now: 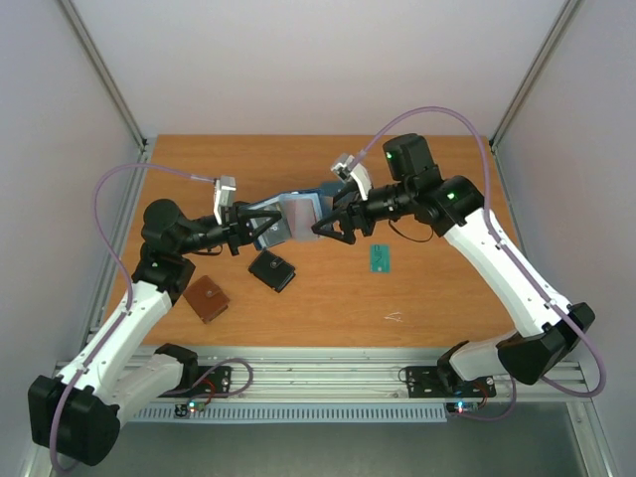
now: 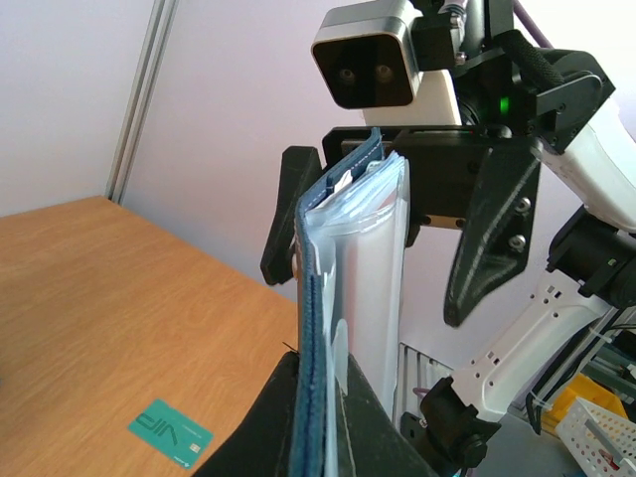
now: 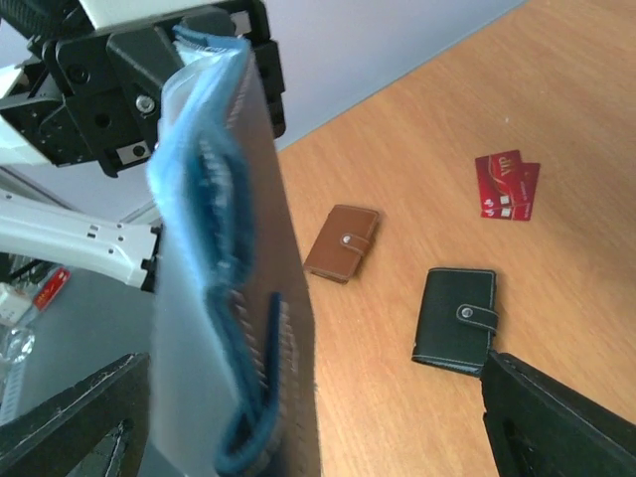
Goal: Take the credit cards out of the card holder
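The card holder [image 1: 296, 215], dark navy with pale clear pockets, hangs above the table's middle between the two arms. My left gripper [image 1: 260, 227] is shut on its near edge [image 2: 316, 328], the fingers [image 2: 263, 432] pinching both sides. My right gripper [image 1: 330, 227] stands open around the holder's other end [image 3: 214, 248], one finger [image 3: 70, 422] on each side, and holds nothing. A teal-green credit card [image 1: 381, 258] lies flat on the table to the right and shows in the left wrist view [image 2: 169, 433]. A red credit card [image 3: 507, 185] lies on the wood in the right wrist view.
A black wallet [image 1: 271, 270] with a snap tab lies just below the raised holder. A brown wallet [image 1: 207, 298] lies near the left arm. Both show in the right wrist view, black [image 3: 455, 320] and brown [image 3: 342, 242]. A small pale scrap [image 1: 393, 317] sits near the front.
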`<state>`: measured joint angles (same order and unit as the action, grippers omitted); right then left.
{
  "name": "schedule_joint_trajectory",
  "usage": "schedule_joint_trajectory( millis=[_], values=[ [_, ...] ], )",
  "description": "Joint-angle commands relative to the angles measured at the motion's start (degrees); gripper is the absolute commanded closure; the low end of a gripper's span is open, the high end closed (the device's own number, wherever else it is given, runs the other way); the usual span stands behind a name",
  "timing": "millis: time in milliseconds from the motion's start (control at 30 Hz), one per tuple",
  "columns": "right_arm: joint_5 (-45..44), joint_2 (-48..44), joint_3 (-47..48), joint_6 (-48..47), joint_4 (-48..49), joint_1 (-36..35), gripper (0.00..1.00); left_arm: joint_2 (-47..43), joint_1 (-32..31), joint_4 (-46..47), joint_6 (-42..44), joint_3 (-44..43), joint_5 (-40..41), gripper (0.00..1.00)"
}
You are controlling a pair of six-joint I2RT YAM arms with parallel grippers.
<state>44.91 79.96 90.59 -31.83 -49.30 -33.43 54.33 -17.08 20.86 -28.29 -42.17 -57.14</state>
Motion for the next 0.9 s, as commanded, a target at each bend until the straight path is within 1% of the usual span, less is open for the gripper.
schedule_joint_trajectory(
  millis=[0, 67, 133, 200, 300, 467, 567, 700, 867],
  values=[
    [3.12, -2.59, 0.99, -1.11, -1.62, 2.55, 0.1, -1.34, -0.25, 5.05, -0.19, 0.49, 0.03, 1.0],
    [3.43, -2.78, 1.69, -1.82, -3.06, 3.04, 0.1, -1.33, -0.23, 5.05, -0.25, 0.5, 0.02, 1.0],
    [1.73, -2.88, 1.87, -1.91, -3.6, 3.21, 0.1, -1.36, -0.27, 4.99, -0.19, 0.51, 0.02, 1.0],
    [-0.39, -2.32, 1.77, -0.81, -3.29, 3.22, 0.13, -1.28, -0.23, 5.05, -0.26, 0.51, 0.06, 1.0],
    [-0.64, -1.22, 1.88, 0.75, -2.24, 3.17, 0.19, -1.29, -0.26, 4.89, -0.27, 0.43, 0.02, 1.0],
    [0.83, 0.17, 1.09, 2.17, 0.27, 3.02, 0.21, -1.12, -0.24, 4.73, -0.23, 0.28, 0.12, 1.0],
    [-0.36, 0.81, 1.08, 2.39, 0.37, 3.05, 0.27, -1.04, -0.31, 4.64, -0.18, 0.25, 0.12, 1.0],
    [-2.85, 1.79, 1.25, 2.84, 0.44, 2.67, 0.31, -0.82, -0.28, 4.68, -0.18, 0.17, 0.1, 1.0],
    [-2.66, 2.84, 1.84, 3.0, 0.91, 2.06, 0.31, -0.64, -0.24, 4.53, -0.1, 0.15, 0.19, 1.0]
  ],
)
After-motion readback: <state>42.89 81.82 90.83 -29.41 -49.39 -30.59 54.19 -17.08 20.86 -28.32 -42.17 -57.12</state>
